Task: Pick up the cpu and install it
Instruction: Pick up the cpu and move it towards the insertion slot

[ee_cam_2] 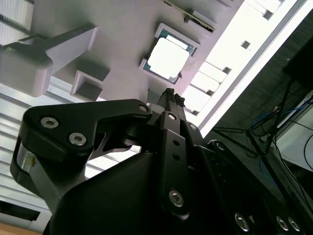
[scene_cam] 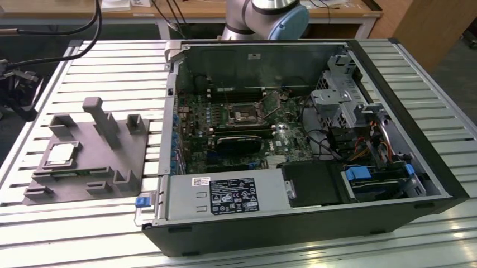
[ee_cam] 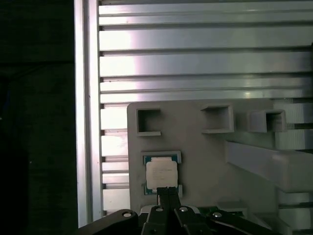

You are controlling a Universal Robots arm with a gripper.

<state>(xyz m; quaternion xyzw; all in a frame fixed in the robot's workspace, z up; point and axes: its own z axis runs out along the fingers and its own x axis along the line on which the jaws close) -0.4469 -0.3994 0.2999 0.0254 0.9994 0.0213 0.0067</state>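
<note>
Arm [scene_cam: 270,17]: silver-grey joints with a pale blue cap [scene_cam: 292,19], at the scene's far edge. Gripper [ee_cam_2: 172,94] was matte black, with rounded link plates [ee_cam_2: 83,127] and slim dark fingers [ee_cam_2: 168,105]. Bright round screws [ee_cam_2: 49,122] studded plates and body in both wrist views.

In the first wrist view the end effector [ee_cam: 167,192] is cut off by the picture's edge, and its tips cover the nearest edge of the cpu [ee_cam: 161,175]; they do not touch it. The grey fixture [ee_cam: 205,156] around the cpu runs out of that picture. In the second wrist view the end effector's body hides only a small corner of the fixture, and glare washes out the cpu's top. In the exterior view the arm [scene_cam: 270,14], beyond the computer case [scene_cam: 298,229] from the fixture, is cut off by the upper edge.
</note>
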